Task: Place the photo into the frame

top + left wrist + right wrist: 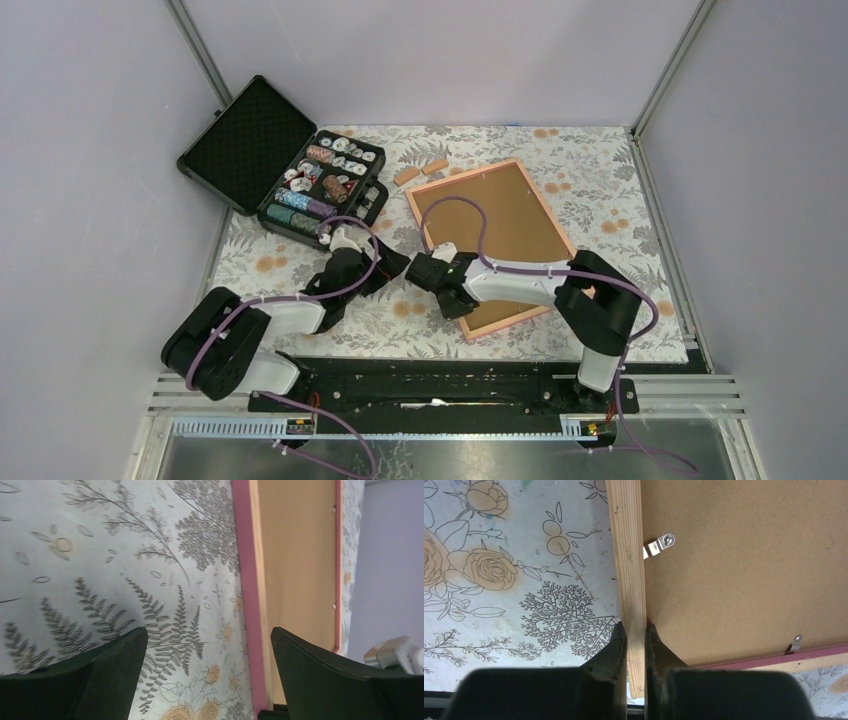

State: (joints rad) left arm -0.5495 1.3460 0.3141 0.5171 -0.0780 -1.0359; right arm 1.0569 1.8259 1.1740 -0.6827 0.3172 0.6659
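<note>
On the floral-clothed table (610, 215), an open black case (245, 140) at far left holds poker chips (300, 200). The frame (462, 178) lies centre-right, back up, with a brown board (500, 215) inside. The right gripper (636, 627) pinches its left rail near the front corner; the left gripper (209, 632) gapes wide beside it, holding nothing.

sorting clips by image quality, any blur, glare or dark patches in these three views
Top external: even, soft light, sharp, no glare, only faint shadows on the tablecloth. Left wrist: mildly soft, the frame edge a bit smeared, left hand nearly black. Right wrist: crisp on the board and metal clip, right hand dark, little detail.
</note>
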